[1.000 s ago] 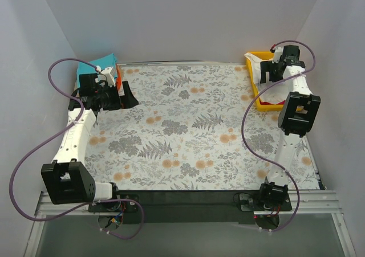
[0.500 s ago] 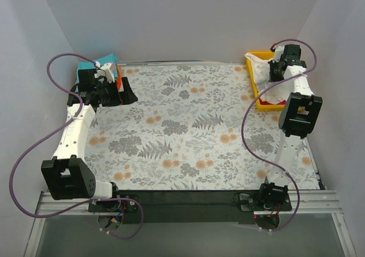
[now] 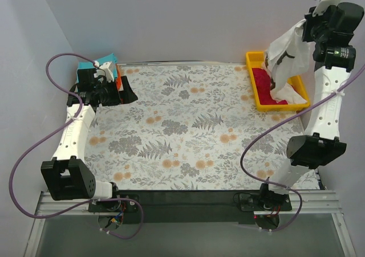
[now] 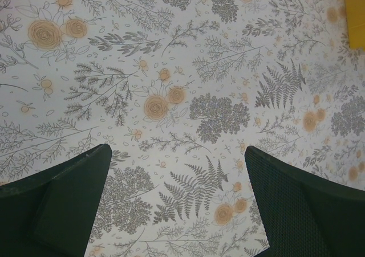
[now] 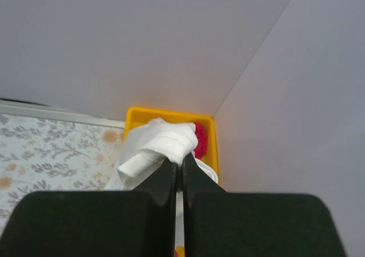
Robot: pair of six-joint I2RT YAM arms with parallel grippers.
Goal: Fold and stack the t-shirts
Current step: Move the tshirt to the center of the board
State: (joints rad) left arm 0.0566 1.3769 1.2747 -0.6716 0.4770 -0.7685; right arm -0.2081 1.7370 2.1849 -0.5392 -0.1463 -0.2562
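My right gripper (image 3: pixel 305 29) is raised high above the yellow bin (image 3: pixel 251 58) at the back right, shut on the cream-white t-shirt (image 3: pixel 287 54). That shirt hangs from the jaws with its lower end still in the bin. In the right wrist view the fingertips (image 5: pixel 171 168) pinch a hemmed fold of the white t-shirt (image 5: pixel 158 146). A magenta-pink t-shirt (image 3: pixel 263 78) lies in the bin. Teal (image 3: pixel 106 60) and orange (image 3: pixel 118 81) t-shirts lie at the back left, beside my left gripper (image 3: pixel 124 95). The left gripper (image 4: pixel 177 154) is open over bare cloth, holding nothing.
A floral grey table cloth (image 3: pixel 188 131) covers the whole table. White walls close in the back and both sides. The yellow bin's corner (image 4: pixel 358 17) shows at the right edge of the left wrist view. Purple cables loop beside both arms.
My right gripper shut on the white t-shirt in the bin and rose steeply, pulling it up and uncovering the magenta one. The left arm shifted slightly toward the back.
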